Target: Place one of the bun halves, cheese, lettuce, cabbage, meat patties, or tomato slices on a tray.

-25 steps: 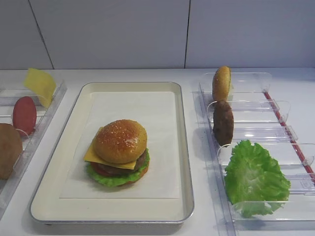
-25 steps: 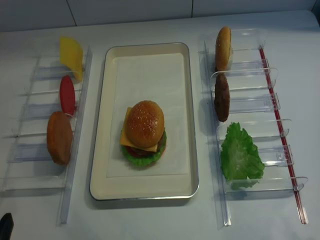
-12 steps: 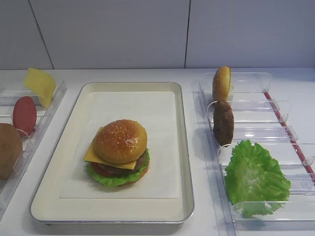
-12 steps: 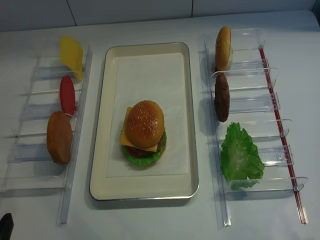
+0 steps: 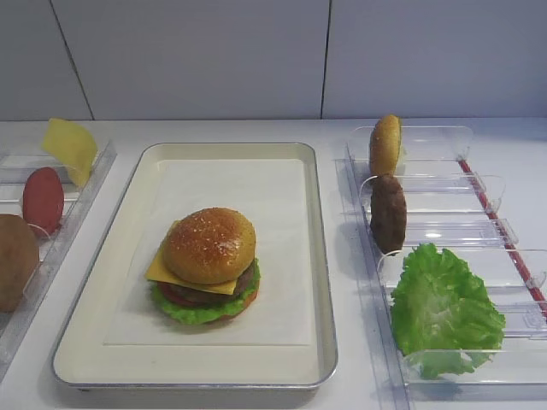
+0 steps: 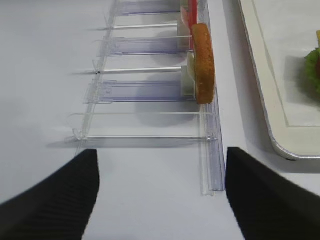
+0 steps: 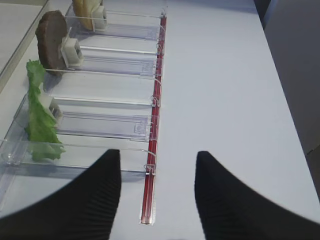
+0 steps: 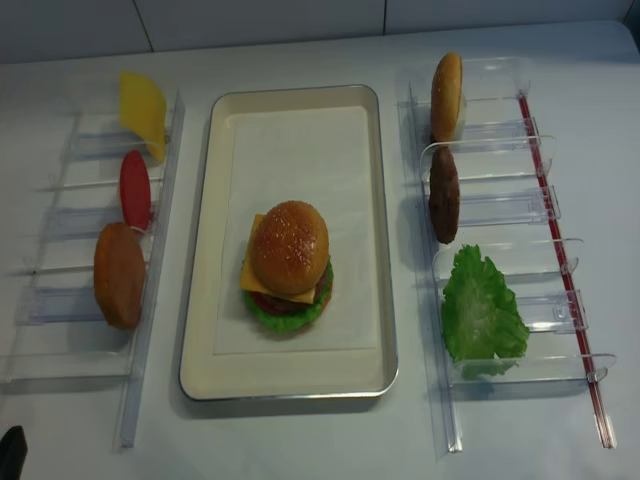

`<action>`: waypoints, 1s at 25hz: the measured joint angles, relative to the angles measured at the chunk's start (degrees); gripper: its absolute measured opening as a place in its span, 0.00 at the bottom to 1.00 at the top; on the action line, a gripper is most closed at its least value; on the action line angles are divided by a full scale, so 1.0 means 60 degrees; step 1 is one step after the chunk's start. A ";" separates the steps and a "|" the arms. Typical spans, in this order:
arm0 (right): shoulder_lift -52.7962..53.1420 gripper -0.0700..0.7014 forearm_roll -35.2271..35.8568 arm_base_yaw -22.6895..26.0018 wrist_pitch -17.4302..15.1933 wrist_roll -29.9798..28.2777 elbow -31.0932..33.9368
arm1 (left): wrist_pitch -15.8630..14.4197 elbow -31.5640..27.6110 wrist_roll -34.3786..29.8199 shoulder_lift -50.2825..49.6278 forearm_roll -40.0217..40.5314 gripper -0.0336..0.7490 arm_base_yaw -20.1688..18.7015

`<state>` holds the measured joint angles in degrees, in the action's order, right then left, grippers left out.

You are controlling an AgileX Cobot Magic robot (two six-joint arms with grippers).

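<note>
the right gripper (image 7: pixel 157 192) hangs over the bare table at the near end of the right-hand clear bins (image 7: pixel 112 75), its two dark ribbed fingers (image 7: pixel 97 197) parted with nothing between them and touching nothing. the left gripper (image 6: pixel 160 192) likewise hovers over bare table just short of the left-hand bins (image 6: pixel 150 90), fingers spread wide and empty.

beyond the right gripper stand a lettuce leaf (image 7: pixel 40 120), a dark meat patty (image 7: pixel 50 42) and a bun half (image 7: pixel 85 12), each on edge in its own bin. ahead of the left gripper a seedless bun half (image 6: pixel 203 62) stands upright, with a tomato slice (image 8: pixel 134 189) and a cheese slice (image 8: pixel 142 108) in the bins behind it.

the seeded bun top (image 5: pixel 210 245) sits on the tray (image 5: pixel 94 307), capping a stack of cheese (image 5: pixel 162 269), patty (image 5: pixel 248 278), tomato and lettuce (image 5: pixel 192 312) on the white paper liner (image 5: pixel 256 196), toward the tray's near end.

no brand, label or writing can be read anywhere.
</note>
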<state>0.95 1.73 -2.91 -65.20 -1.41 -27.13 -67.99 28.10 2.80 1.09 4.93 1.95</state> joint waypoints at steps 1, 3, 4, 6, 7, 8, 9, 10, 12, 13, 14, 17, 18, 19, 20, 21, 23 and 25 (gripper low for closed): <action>0.0000 0.56 0.0000 0.0000 0.0000 0.0000 0.0000 | 0.0000 0.0000 0.0000 0.0000 0.0000 0.69 0.0000; 0.0000 0.55 0.0000 0.0000 0.0000 0.0005 0.0000 | 0.0000 0.0000 0.0000 0.0000 0.0000 0.69 0.0000; 0.0000 0.54 0.0000 0.0000 0.0000 0.0021 0.0000 | 0.0000 0.0000 0.0000 0.0000 0.0000 0.69 0.0000; 0.0000 0.54 0.0000 0.0000 0.0000 0.0021 0.0000 | 0.0000 0.0000 0.0000 0.0000 0.0000 0.69 0.0000; 0.0000 0.54 0.0000 0.0000 0.0000 0.0021 0.0000 | 0.0000 0.0000 0.0000 0.0000 0.0000 0.69 0.0000; 0.0000 0.54 0.0000 0.0000 0.0000 0.0021 0.0000 | 0.0000 0.0000 0.0000 0.0000 0.0000 0.69 0.0000; 0.0000 0.54 0.0000 0.0000 0.0000 0.0021 0.0000 | 0.0000 0.0000 0.0000 0.0000 0.0000 0.69 0.0000; 0.0000 0.54 0.0000 0.0000 0.0000 0.0021 0.0000 | 0.0000 0.0000 0.0000 0.0000 0.0000 0.69 0.0000; 0.0000 0.54 0.0000 0.0000 0.0000 0.0021 0.0000 | 0.0000 0.0000 0.0000 0.0000 0.0000 0.69 0.0000; 0.0000 0.54 0.0000 0.0000 0.0000 0.0021 0.0000 | 0.0000 0.0000 0.0000 0.0000 0.0000 0.69 0.0000; 0.0000 0.54 0.0000 0.0000 0.0000 0.0021 0.0000 | 0.0000 0.0000 0.0000 0.0000 0.0000 0.69 0.0000; 0.0000 0.54 0.0000 0.0000 0.0000 0.0021 0.0000 | 0.0000 0.0000 0.0000 0.0000 0.0000 0.69 0.0000; 0.0000 0.54 0.0000 0.0000 0.0000 0.0021 0.0000 | 0.0000 0.0000 0.0000 0.0000 0.0000 0.69 0.0000; 0.0000 0.54 0.0000 0.0000 0.0000 0.0021 0.0000 | 0.0000 0.0000 0.0000 0.0000 0.0000 0.69 0.0000; 0.0000 0.54 0.0000 0.0000 0.0000 0.0021 0.0000 | 0.0000 0.0000 0.0000 0.0000 0.0000 0.69 0.0000; 0.0000 0.54 0.0000 0.0000 0.0000 0.0021 0.0000 | 0.0000 0.0000 0.0000 0.0000 0.0000 0.69 0.0000; 0.0000 0.54 0.0000 0.0000 0.0000 0.0021 0.0000 | 0.0000 0.0000 0.0000 0.0000 0.0000 0.69 0.0000; 0.0000 0.54 0.0000 0.0000 0.0000 0.0021 0.0000 | 0.0000 0.0000 0.0000 0.0000 0.0000 0.69 0.0000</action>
<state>0.95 1.73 -2.91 -65.20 -1.28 -27.13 -67.99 28.10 2.80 1.09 4.93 1.95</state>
